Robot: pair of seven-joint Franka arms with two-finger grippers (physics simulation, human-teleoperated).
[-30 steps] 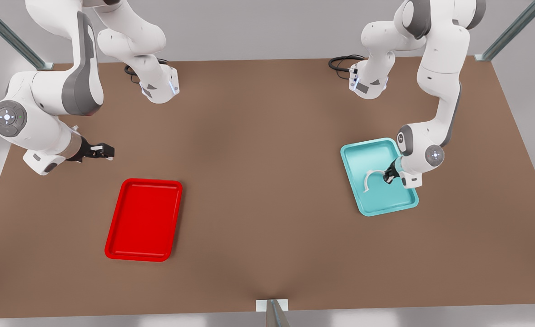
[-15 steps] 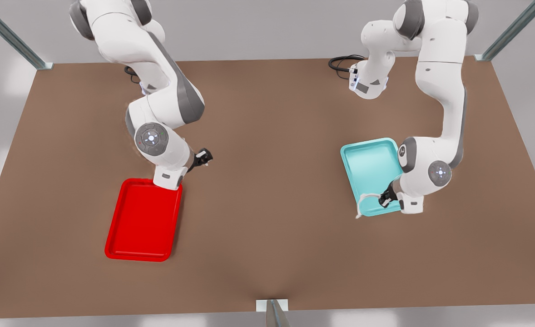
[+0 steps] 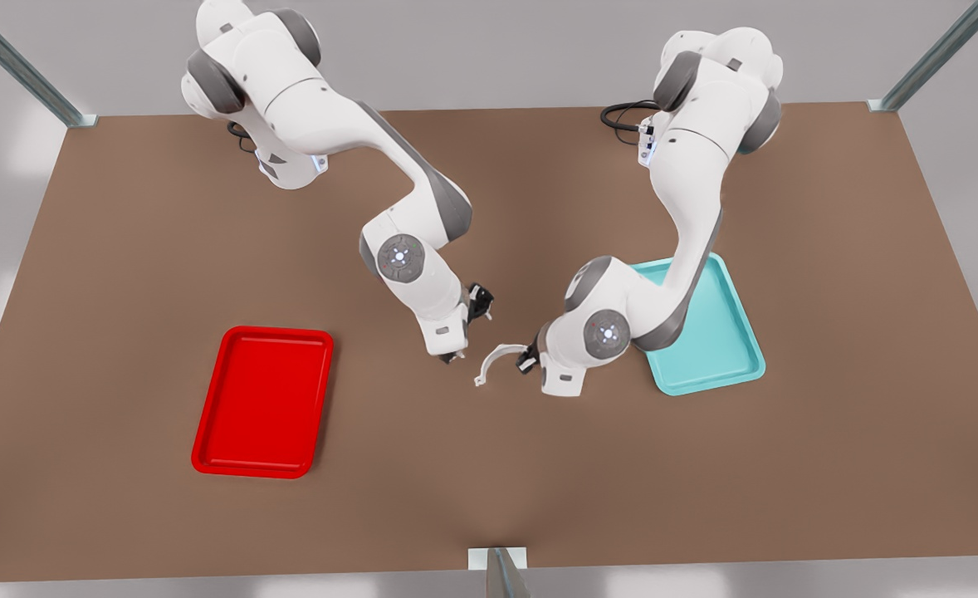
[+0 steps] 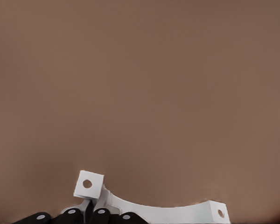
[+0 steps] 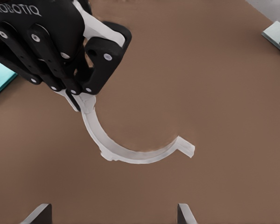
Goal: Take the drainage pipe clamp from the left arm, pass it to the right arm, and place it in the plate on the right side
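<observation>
— Two trays, I count. What lies at the front view's left?

— The plate (image 3: 261, 399), red and glossy, flat on the brown table (image 3: 539, 482), nearer to us than either arm's base.

— And next, going toward the front view's right?

— The right arm (image 3: 406, 257) reaches out over the middle of the table. Its right gripper (image 3: 481, 301) hangs just beside the drainage pipe clamp (image 3: 493, 359), on its far side and not touching it. In the right wrist view its two fingertips (image 5: 184, 214) stand spread apart, with nothing between them.

— Where is the clamp itself?

— Between the two trays, over bare table and well apart from the plate. The left gripper (image 3: 527, 359) pinches it by one end; the white arch curves off toward the front view's left, and its other tab hangs free. In the left wrist view the black fingers (image 4: 100, 215) are clenched just below a tab with a hole in it.

— Does it touch the table?

— I cannot tell.

— And farthest toward the front view's right?

— The left arm (image 3: 688, 208), bent low, partly covers the turquoise tray (image 3: 734, 332).
</observation>
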